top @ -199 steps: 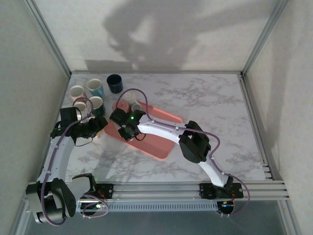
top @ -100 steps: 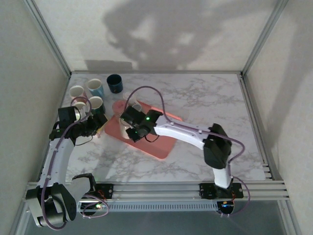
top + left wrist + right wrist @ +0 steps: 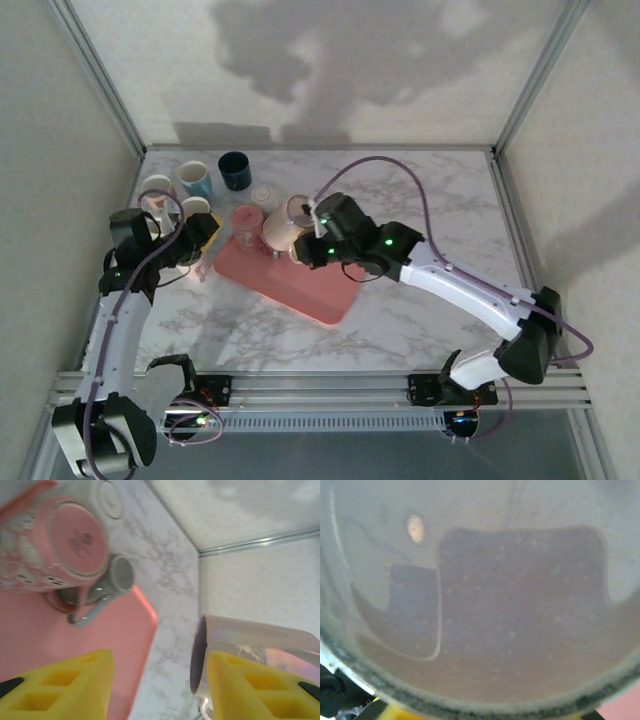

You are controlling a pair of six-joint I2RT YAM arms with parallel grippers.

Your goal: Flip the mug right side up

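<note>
The mug [image 3: 279, 229] is cream-coloured. It hangs tilted on its side above the pink tray [image 3: 300, 288], and my right gripper [image 3: 301, 238] is shut on its handle. The right wrist view looks straight at the mug's grey base [image 3: 520, 605], and a sliver of yellow finger [image 3: 395, 714] shows at the bottom. A pink mug [image 3: 245, 218] stands upside down on the tray's far end, its base [image 3: 75, 540] facing the left wrist camera. My left gripper [image 3: 200, 233] is open at the tray's left edge, with only table and tray between its fingers [image 3: 157, 690]. The cream mug [image 3: 250, 635] shows beyond its right finger.
Several mugs cluster at the back left: a dark blue one [image 3: 235, 170], a light blue one [image 3: 194, 180] and a white one [image 3: 157, 188]. A small white cup [image 3: 262, 195] sits upside down behind the tray. Walls close in the table on three sides.
My right arm has stretched out and raised the cream mug off the tray, carrying it right and turning it on its side. The left gripper has moved up.
</note>
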